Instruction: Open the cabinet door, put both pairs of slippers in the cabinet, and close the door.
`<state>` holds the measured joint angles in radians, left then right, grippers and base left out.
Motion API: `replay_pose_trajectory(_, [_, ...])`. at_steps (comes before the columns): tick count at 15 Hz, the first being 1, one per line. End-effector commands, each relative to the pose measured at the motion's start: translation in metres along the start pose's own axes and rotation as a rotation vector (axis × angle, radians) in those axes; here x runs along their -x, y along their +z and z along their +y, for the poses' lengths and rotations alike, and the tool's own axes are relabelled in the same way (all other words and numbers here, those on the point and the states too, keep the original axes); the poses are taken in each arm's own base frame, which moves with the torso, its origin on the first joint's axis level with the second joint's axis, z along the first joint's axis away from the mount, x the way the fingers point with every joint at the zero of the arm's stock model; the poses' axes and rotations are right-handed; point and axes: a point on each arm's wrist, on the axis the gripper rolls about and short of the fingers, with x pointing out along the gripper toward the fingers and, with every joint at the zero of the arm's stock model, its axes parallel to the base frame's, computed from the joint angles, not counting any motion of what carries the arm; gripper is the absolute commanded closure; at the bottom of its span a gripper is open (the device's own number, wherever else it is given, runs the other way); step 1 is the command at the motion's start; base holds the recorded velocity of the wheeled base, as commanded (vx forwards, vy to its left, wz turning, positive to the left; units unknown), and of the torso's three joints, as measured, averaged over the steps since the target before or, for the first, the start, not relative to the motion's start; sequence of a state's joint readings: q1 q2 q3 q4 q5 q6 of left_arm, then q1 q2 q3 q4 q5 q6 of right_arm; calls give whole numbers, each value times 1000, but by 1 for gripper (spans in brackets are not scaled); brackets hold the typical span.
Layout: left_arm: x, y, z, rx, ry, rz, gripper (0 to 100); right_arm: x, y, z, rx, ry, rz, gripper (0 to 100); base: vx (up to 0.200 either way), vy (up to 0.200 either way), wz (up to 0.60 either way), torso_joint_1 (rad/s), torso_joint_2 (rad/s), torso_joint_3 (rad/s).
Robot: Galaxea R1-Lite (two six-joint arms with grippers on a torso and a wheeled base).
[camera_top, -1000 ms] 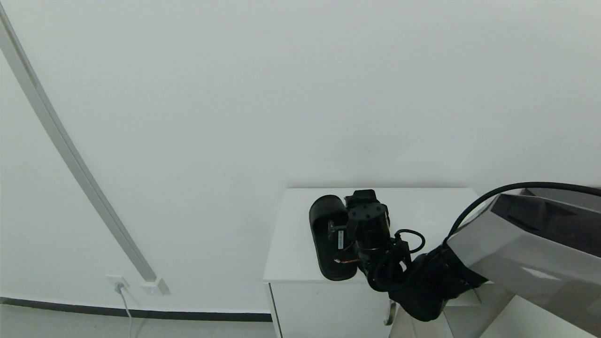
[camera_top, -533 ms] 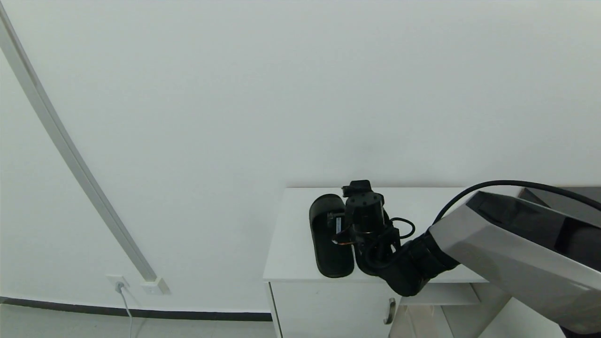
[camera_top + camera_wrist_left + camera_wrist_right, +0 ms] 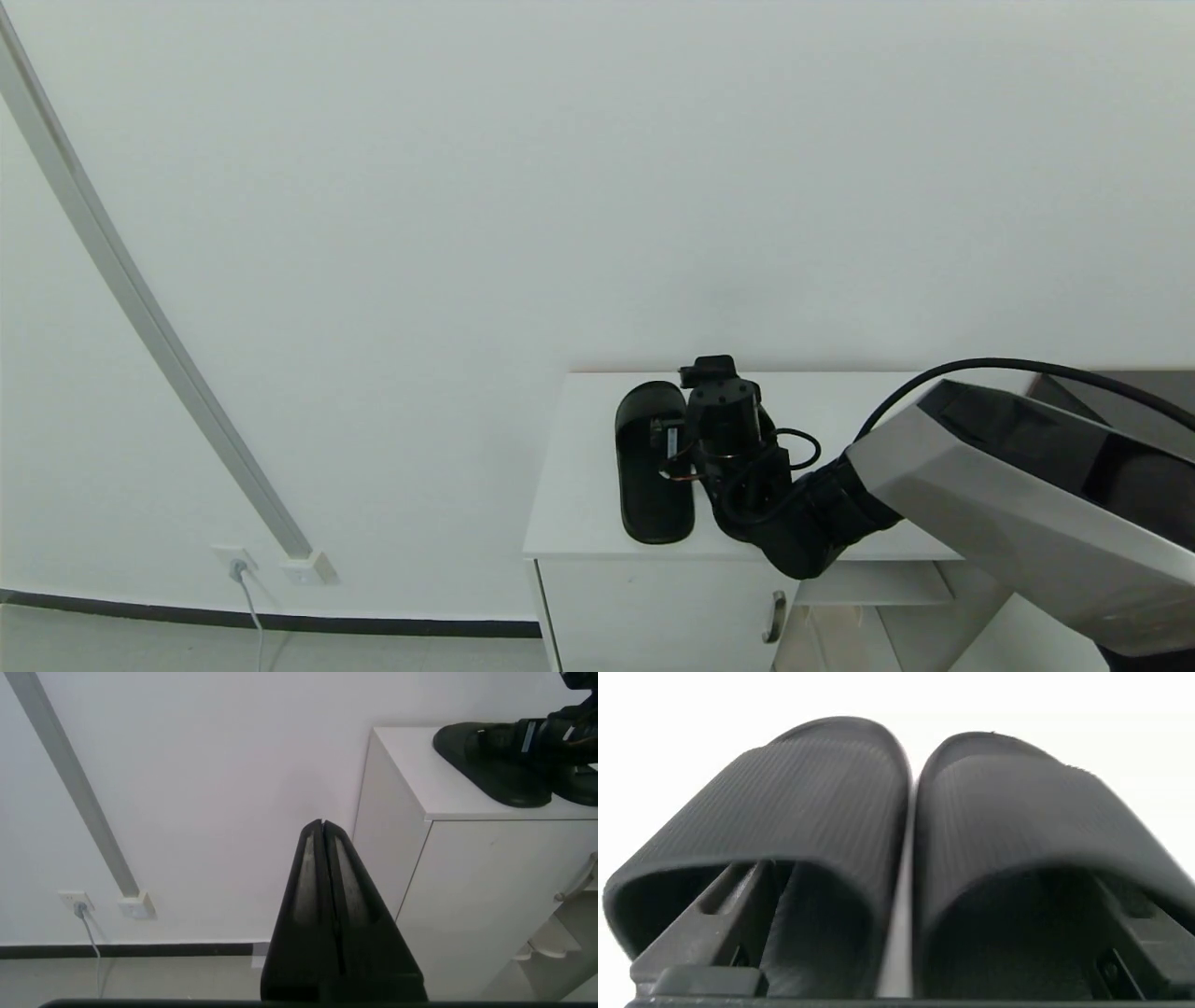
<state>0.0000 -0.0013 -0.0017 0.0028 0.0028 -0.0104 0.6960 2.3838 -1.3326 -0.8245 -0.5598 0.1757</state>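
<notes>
Cabinet (image 3: 644, 607), white, stands against the far wall, cut off by the head view's lower edge. Its door with the handle (image 3: 773, 616) looks shut, and right of it a shelf (image 3: 868, 583) lies exposed. Slippers (image 3: 653, 467), black, lie on the left part of its top, long axes running near to far, toes toward the wall. The head view hides the right one under the arm's wrist; the right wrist view shows both close side by side. Right gripper (image 3: 910, 905) is spread wide, with one of its fingers (image 3: 719, 919) under each strap. Left gripper (image 3: 323, 831) hangs off the cabinet's left side, closed on nothing.
</notes>
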Motion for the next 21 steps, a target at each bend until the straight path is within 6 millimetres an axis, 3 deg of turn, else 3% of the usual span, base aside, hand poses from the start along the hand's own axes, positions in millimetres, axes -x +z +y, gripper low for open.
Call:
replay_pose_trajectory(1, [0, 0, 0, 0, 0, 2, 100, 0, -4, 2, 5, 4, 6, 0, 0, 0, 0, 0, 0, 0])
replay_pose_trajectory(10, [0, 0, 0, 2, 0, 2, 100, -5, -7, 6, 11, 4, 15, 0, 0, 0, 0, 0, 0, 0])
replay_pose_trajectory(11, [0, 0, 0, 2, 0, 2, 100, -5, -7, 6, 11, 4, 15, 100, 0, 0, 0, 0, 0, 0])
replay_pose_trajectory(18, [0, 0, 0, 2, 0, 2, 100, -4, -6, 7, 9, 6, 11, 100, 0, 0, 0, 0, 0, 0])
replay_pose_trajectory(21, [0, 0, 0, 2, 0, 2, 100, 4, 10, 4, -5, 12, -12, 100, 0, 0, 0, 0, 0, 0])
